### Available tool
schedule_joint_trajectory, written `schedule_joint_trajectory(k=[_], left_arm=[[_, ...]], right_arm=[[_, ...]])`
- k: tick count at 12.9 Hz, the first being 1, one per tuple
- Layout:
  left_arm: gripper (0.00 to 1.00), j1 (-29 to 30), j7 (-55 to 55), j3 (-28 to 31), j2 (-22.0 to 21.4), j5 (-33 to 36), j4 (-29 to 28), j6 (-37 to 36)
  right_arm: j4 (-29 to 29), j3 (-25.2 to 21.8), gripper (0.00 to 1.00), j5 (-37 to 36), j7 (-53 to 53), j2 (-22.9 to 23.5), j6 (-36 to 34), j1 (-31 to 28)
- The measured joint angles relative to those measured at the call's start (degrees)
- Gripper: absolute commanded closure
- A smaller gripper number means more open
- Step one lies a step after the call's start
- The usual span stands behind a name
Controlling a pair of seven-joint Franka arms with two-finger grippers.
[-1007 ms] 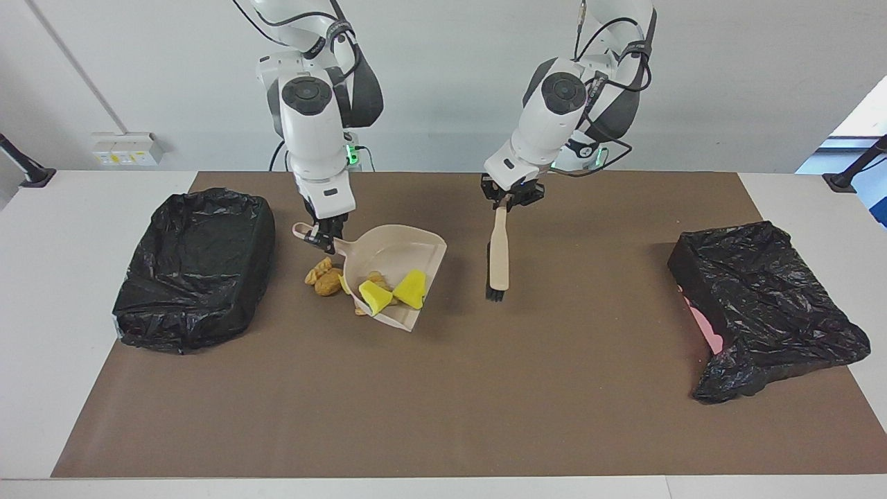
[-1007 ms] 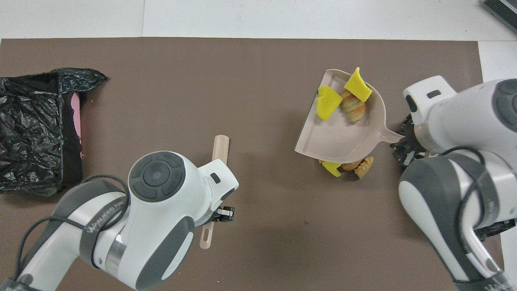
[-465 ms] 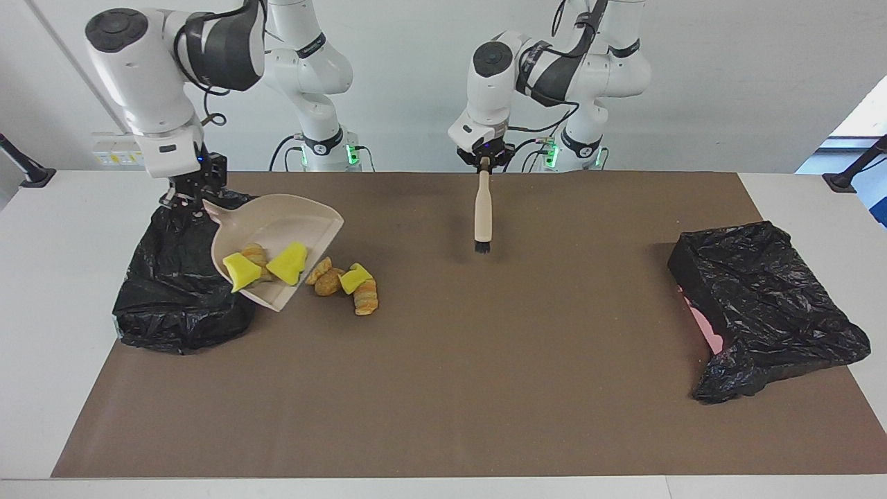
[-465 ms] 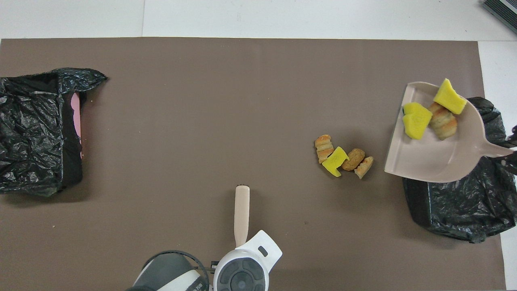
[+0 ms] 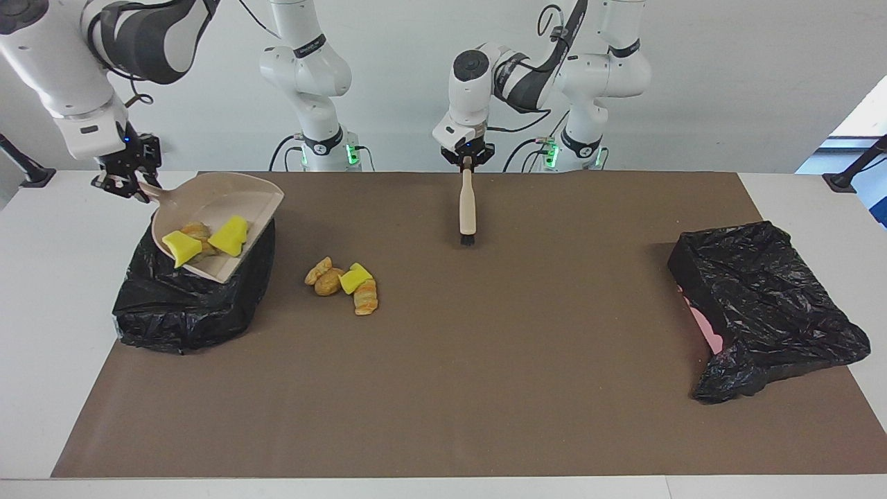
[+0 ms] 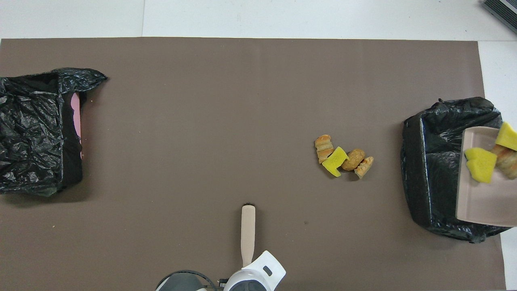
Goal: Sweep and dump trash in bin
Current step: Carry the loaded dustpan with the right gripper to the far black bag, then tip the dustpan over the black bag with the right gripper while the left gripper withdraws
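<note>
My right gripper (image 5: 128,181) is shut on the handle of the beige dustpan (image 5: 222,197) and holds it tilted above the black-lined bin (image 5: 180,312) at the right arm's end of the table. Two yellow chunks (image 5: 231,235) and an orange-tan one (image 5: 196,229) lie in the pan, which also shows in the overhead view (image 6: 480,202). Several more trash chunks (image 5: 343,284) lie in a small pile on the brown mat (image 6: 343,157), beside the bin. My left gripper (image 5: 467,161) is shut on the brush (image 5: 468,208), which is held nearly flat, low over the mat's edge nearest the robots.
A second black-lined bin (image 5: 762,305) with pink showing at its side stands at the left arm's end of the table (image 6: 36,129). The brown mat (image 5: 485,381) covers most of the white table.
My right arm lifted the dustpan off the mat and carried it over the bin, leaving several chunks on the mat. My left arm drew the brush back toward the robots.
</note>
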Motion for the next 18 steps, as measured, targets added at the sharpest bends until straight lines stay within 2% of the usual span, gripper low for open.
schedule_joint_trajectory(k=[1, 2, 6, 8, 10, 14, 18], left_arm=[[0.32, -0.17, -0.05, 0.00, -0.02, -0.46, -0.07, 0.13], [0.00, -0.18, -0.09, 0.01, -0.02, -0.69, -0.07, 0.29], [0.00, 0.03, 2.56, 1.23, -0.03, -0.83, 0.40, 0.86], [0.00, 0.08, 6.29, 4.80, -0.10, -0.69, 2.28, 0.97], [0.00, 0.06, 9.31, 11.38, -0.23, 2.09, 6.34, 0.08], [0.00, 0.11, 20.30, 27.98, -0.54, 11.65, 20.78, -13.79], [0.00, 0.17, 30.67, 41.40, -0.08, 18.70, 32.74, -21.44]], right_arm=[[-1.48, -0.04, 1.00, -2.22, -0.50, -0.56, 1.04, -0.04], [-3.24, -0.08, 1.00, -3.92, -1.22, -0.90, 3.28, -0.24], [-7.57, -0.10, 1.00, -6.12, -1.83, -2.11, 5.91, -0.66], [-8.87, -0.11, 1.00, -9.63, -0.51, -3.22, 6.51, -0.69], [-10.32, -0.14, 1.00, -11.34, 0.28, -3.25, 9.04, -1.27], [-11.76, 0.08, 1.00, -13.75, 3.63, -2.75, 10.16, -0.65], [-11.86, 0.27, 1.00, -17.57, 7.56, -2.76, 7.23, 1.48]])
